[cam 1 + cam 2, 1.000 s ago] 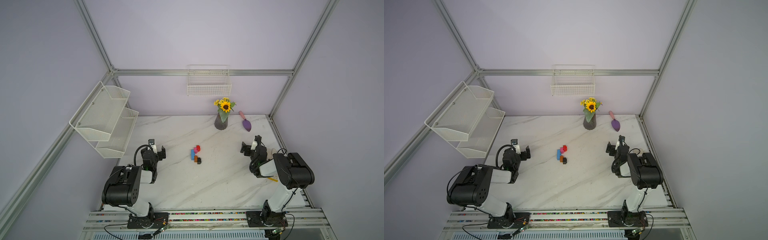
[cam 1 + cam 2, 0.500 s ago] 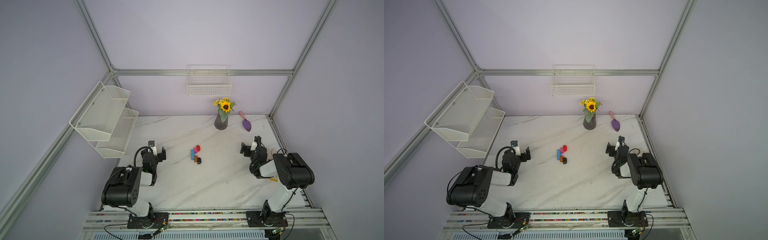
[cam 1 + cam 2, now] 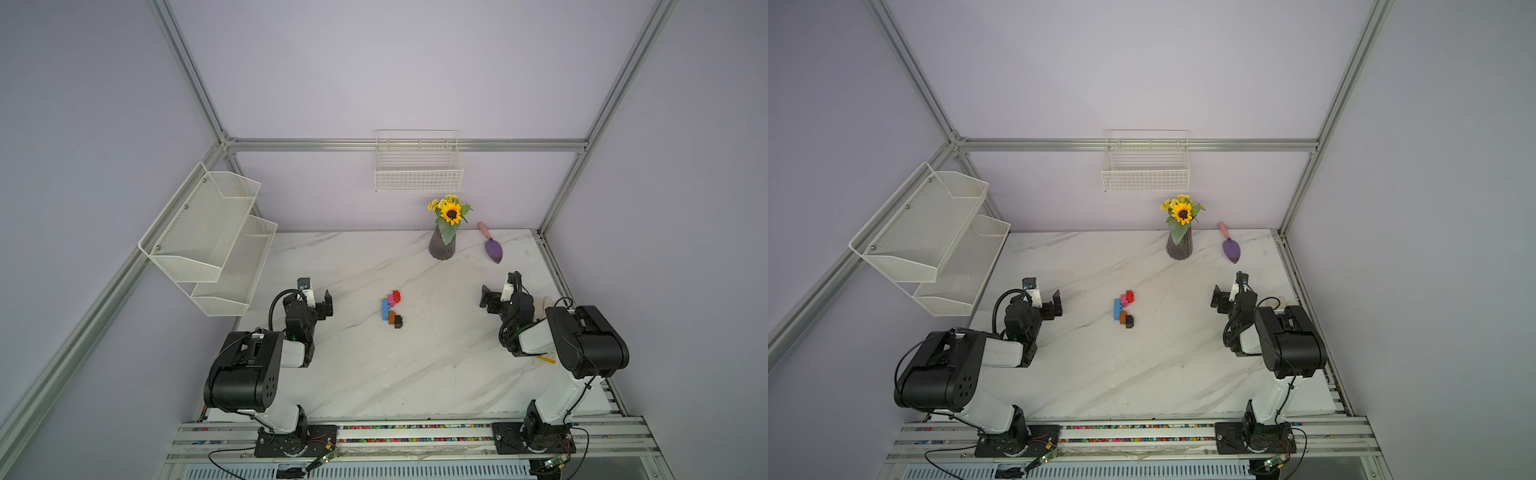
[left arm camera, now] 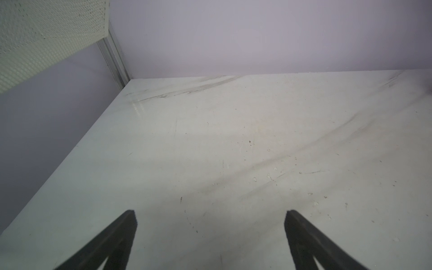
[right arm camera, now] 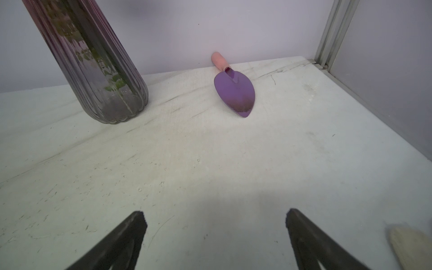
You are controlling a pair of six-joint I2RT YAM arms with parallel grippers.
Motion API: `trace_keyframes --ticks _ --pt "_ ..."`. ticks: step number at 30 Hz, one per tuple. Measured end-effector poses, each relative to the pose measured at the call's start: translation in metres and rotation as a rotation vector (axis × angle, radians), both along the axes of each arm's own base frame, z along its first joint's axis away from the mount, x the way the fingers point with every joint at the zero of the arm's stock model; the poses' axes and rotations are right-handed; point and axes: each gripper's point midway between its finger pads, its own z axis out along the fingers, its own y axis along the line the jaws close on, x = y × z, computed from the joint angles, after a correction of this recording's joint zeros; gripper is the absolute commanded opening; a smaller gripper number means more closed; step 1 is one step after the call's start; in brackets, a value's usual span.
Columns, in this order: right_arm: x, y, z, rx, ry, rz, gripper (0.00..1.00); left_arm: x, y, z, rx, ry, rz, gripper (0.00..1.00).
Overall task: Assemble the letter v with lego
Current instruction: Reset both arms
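- The left claw (image 4: 210,212) and the right claw (image 5: 216,212) are both wide open and hold nothing.
- The lego letter v (image 3: 390,309) lies between the two claws, well apart from each.
- It looks finished. Next, I think, the claws just keep clear.
- Five bricks, one of each: blue (image 3: 385,308), red (image 3: 396,295), pink (image 3: 390,299), orange-brown (image 3: 391,317), black (image 3: 398,321).

Left gripper (image 3: 319,300) has lifted slightly after a small dip half a second ago (a faint wobble, hard to judge). Right gripper (image 3: 494,296) has edged a barely visible touch toward the bricks (image 3: 391,309) lying off to its left.
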Motion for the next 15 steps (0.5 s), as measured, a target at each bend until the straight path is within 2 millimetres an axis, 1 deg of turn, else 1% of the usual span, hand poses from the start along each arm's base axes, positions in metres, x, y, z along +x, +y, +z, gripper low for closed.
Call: trace_keyframes --ticks 8,15 --pt "0.0001 0.0003 -0.0001 0.001 0.0 0.002 0.97 -0.0008 0.0054 -0.0026 -0.005 0.011 0.006 1.0" --pt "0.0001 0.0005 -0.0001 0.001 0.0 0.003 0.97 -0.0018 0.0051 -0.0058 -0.005 0.025 0.005 1.0"
